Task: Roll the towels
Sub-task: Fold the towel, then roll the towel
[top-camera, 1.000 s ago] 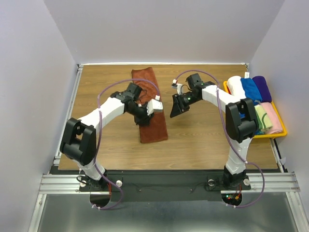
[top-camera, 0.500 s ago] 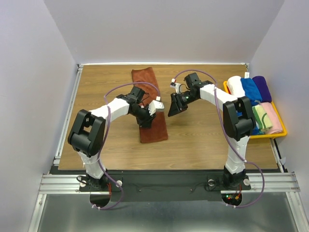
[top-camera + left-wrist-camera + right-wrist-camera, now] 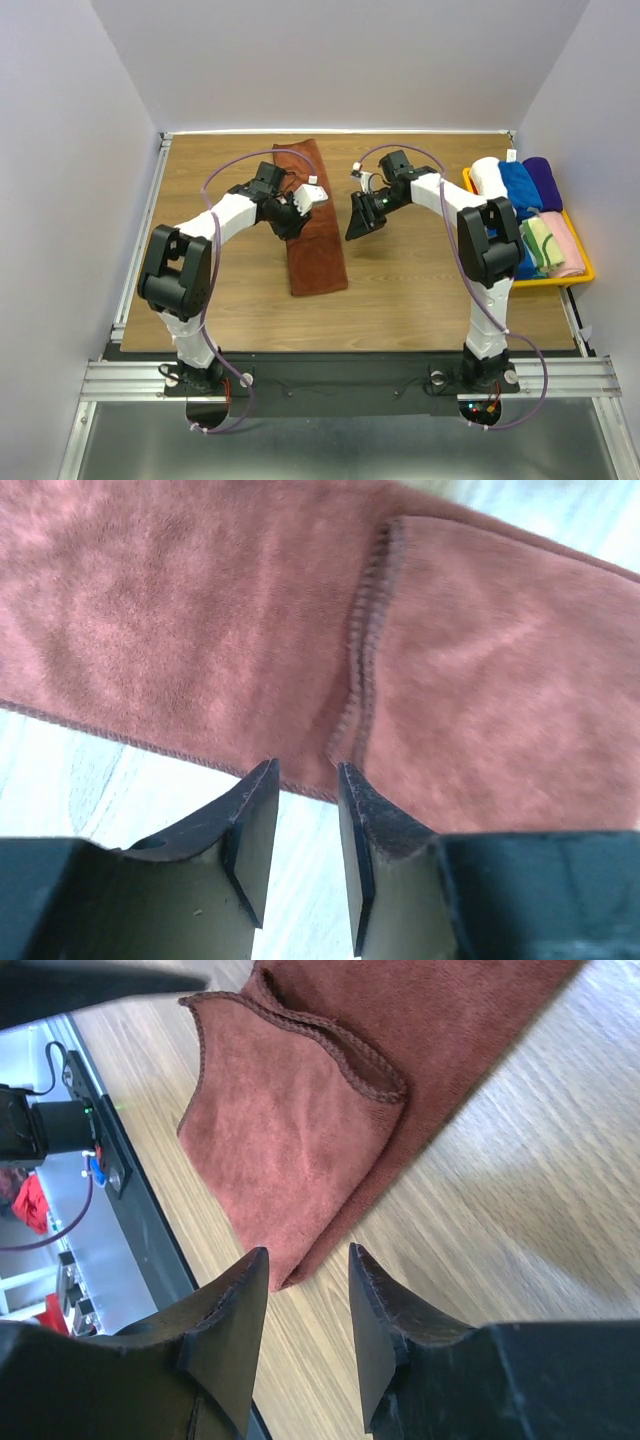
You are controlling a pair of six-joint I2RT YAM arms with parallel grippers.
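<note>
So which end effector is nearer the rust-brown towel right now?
Left. The left end effector is over the left edge of the towel; the right end effector hangs off its right edge, above the table.

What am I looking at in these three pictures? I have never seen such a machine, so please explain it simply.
These are two robot arms bolted at the near edge of a wooden table. The wide picture is taken from above and behind them. The other two come from a small camera on each wrist, looking past its claw. The left claw and the right claw are both a little open and hold nothing. A rust-brown towel lies on the table, one end folded over. A yellow tray at the right holds rolled towels.
</note>
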